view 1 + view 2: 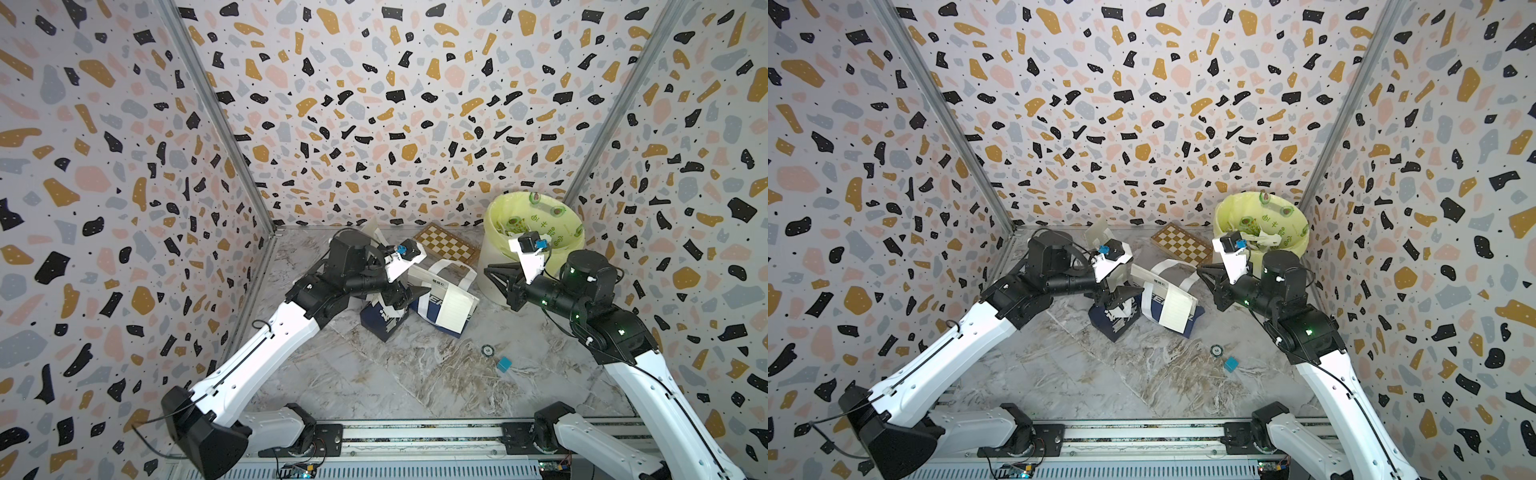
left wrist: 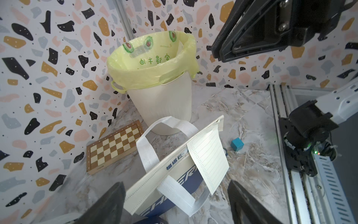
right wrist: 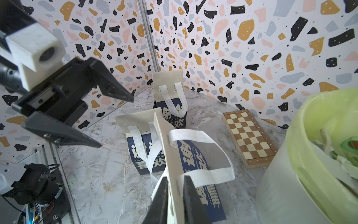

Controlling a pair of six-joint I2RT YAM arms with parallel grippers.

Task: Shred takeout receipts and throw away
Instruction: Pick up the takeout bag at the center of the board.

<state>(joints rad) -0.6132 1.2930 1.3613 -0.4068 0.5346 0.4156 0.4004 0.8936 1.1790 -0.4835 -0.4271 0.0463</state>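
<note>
Left hand fingers blurred, partly off-frame.

Wooden chessboard flat by the back wall; navy-and-white bag nearer — teal cube beside a round token.

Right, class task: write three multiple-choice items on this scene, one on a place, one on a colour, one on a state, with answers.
1. Where is the chessboard? A in the bin; B flat by the back wall; C on a bag.
2. What colour is the cube? A red; B yellow; C blue.
3. How is the left claw? A open, empty; B shut on a bag; C shut on the cube.
Answers: B, it lies on the table at the wall; C, it shows blue; A, its jaws stand wide apart with nothing between.
</note>
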